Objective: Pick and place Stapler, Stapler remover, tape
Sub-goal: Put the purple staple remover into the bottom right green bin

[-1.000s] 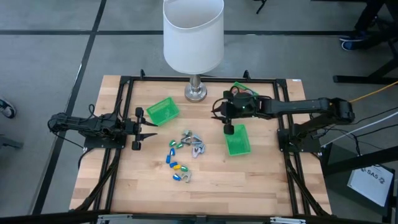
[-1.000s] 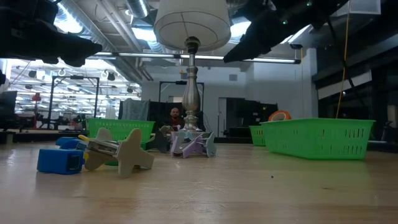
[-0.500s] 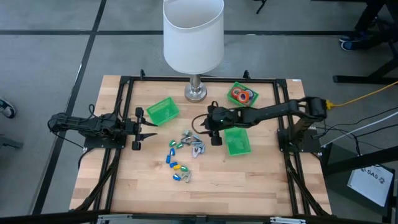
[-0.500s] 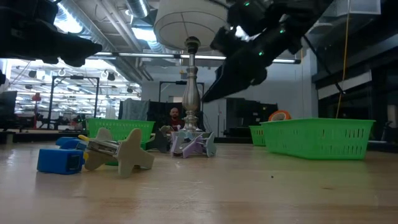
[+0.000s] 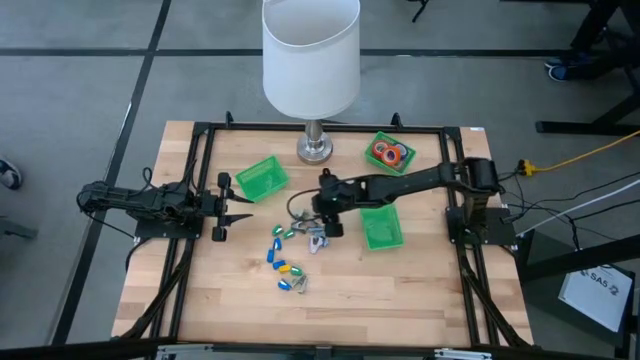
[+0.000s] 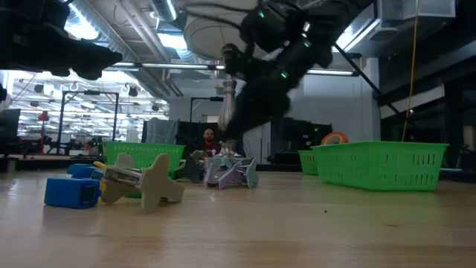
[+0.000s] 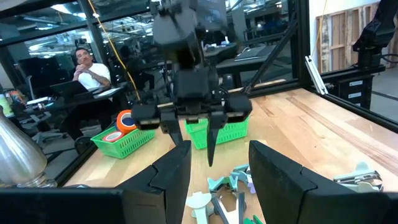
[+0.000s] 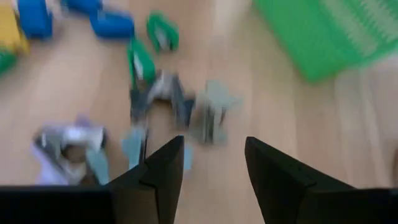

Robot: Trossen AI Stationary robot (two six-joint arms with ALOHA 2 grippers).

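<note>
Several silvery-grey claw-shaped stapler removers (image 5: 312,232) lie in a loose pile mid-table; small blue, yellow and green staplers (image 5: 283,266) lie just nearer. Red and orange tape rolls (image 5: 389,153) sit in the far right green bin (image 5: 375,140). My right gripper (image 5: 328,228) hangs open over the pile's right side, slanting down, with nothing between its fingers (image 8: 163,171); the removers (image 8: 208,115) lie beyond the tips. At the table's left side my left gripper (image 5: 232,206) points level toward the pile, open and empty.
A white lamp (image 5: 311,55) stands at the far edge, its metal foot (image 5: 314,150) on the table. One green bin (image 5: 262,178) sits far left of the pile, another (image 5: 383,226) right of it. A black frame (image 5: 200,130) rims the table. A person (image 7: 87,65) sits beyond.
My right gripper has swept from over the right green bin toward the table's left and down, tipping more steeply, and now hangs over the stapler removers. With the arm gone from above it, the tape bin shows. The left arm has kept still.
</note>
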